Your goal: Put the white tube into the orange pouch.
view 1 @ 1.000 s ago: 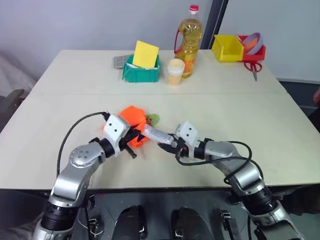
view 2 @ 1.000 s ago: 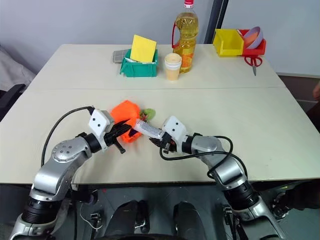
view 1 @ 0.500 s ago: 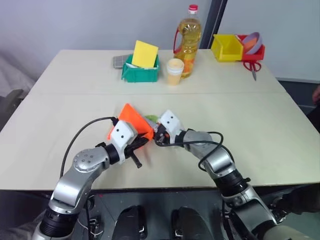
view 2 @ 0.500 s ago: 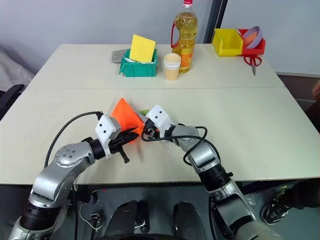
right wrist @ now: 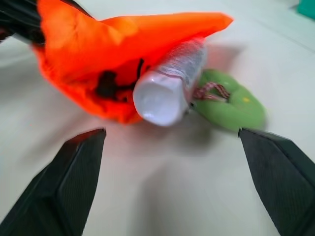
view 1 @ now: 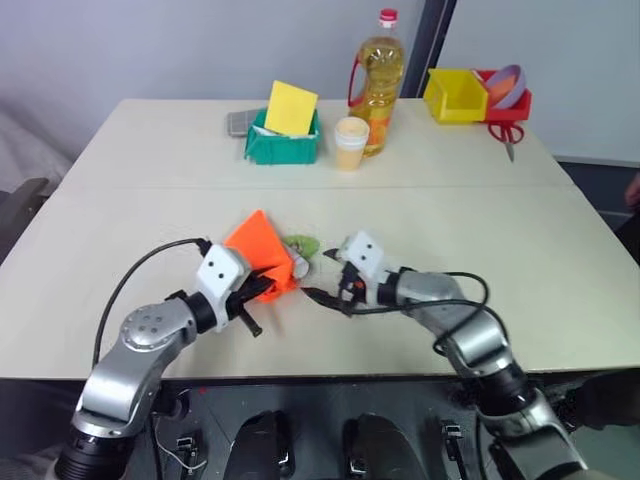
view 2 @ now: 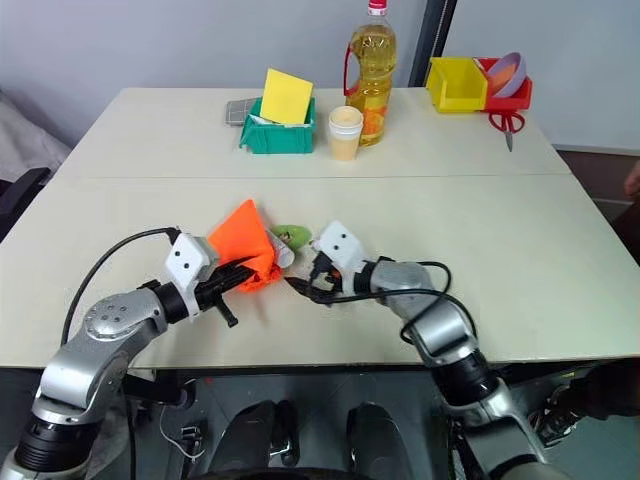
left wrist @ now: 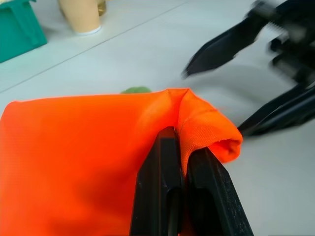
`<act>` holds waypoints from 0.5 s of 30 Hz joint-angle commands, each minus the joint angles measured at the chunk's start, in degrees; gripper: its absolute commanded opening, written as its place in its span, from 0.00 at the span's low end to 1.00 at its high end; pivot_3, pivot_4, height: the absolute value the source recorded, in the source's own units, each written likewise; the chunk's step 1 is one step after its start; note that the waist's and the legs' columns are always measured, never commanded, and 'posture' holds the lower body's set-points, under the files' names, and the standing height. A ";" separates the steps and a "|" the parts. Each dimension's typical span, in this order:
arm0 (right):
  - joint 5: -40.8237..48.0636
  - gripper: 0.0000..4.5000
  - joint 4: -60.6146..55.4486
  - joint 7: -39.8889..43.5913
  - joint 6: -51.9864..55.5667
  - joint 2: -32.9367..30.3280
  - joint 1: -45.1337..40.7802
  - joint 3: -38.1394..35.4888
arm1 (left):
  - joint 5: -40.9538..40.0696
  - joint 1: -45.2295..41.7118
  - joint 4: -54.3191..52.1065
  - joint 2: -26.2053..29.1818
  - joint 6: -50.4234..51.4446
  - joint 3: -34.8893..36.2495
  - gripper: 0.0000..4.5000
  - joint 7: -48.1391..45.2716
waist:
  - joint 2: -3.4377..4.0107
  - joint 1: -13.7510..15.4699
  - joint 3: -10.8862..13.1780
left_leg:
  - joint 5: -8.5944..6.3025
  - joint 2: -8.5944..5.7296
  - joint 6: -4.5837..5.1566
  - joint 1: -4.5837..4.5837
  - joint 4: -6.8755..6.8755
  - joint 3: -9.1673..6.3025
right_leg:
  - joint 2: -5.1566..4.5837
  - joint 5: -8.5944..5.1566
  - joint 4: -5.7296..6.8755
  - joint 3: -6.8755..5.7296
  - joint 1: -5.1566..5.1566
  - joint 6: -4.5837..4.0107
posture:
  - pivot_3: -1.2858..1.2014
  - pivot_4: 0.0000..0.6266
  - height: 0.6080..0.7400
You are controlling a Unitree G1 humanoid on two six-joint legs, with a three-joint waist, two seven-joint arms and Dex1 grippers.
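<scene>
A: Since half a second ago the right gripper (view 2: 303, 289) has let go of the white tube (right wrist: 170, 88) and backed off from the orange pouch (view 2: 243, 243), toward 3 o'clock; its 2 fingers now stand wide apart and empty.

B: And the tube?

A: At the pouch, cap end sticking out toward the right gripper, just beside the green disc (right wrist: 231, 104). Whether it sits inside at all, and how deep, I can't tell, since the fabric hides the rest.

B: The left gripper (left wrist: 181, 147)?

A: Clamped shut on a fold of the pouch's rim, lifting it off the table (view 1: 480, 230), probably so the mouth stays up and the tube can go in. Compared with 1 second ago, the tube lies loose at the pouch rather than in the right fingers.
</scene>
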 commanded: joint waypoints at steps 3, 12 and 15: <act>3.44 0.99 -3.69 2.89 -1.02 -3.21 1.76 -3.97 | -3.48 3.58 0.51 3.85 -2.43 5.81 0.00 -4.98 | 0.00 -0.39 0.00 | 0.00 0.01 0.00 0.01 -0.03 0.00 | 0.01 -0.01 0.00 0.01 -0.03 -0.01 | 0.52 0.24 1.00; 2.94 0.99 8.49 -3.24 -0.87 3.11 -5.72 -6.41 | -6.92 10.45 3.25 9.61 -3.54 11.59 0.00 -11.85 | 0.01 -1.45 0.02 | -0.09 0.02 -0.17 0.00 -0.05 0.00 | -0.02 -0.02 -0.05 0.01 -0.25 -0.09 | 0.52 0.24 1.00; 1.08 0.99 14.72 -7.08 -1.72 7.34 -9.13 -5.56 | -7.74 8.97 4.61 9.35 -3.58 11.52 0.00 -12.25 | 0.01 -1.48 0.02 | -0.08 0.03 -0.19 0.00 -0.07 0.00 | -0.02 -0.01 -0.04 0.01 -0.26 -0.10 | 0.52 0.24 1.00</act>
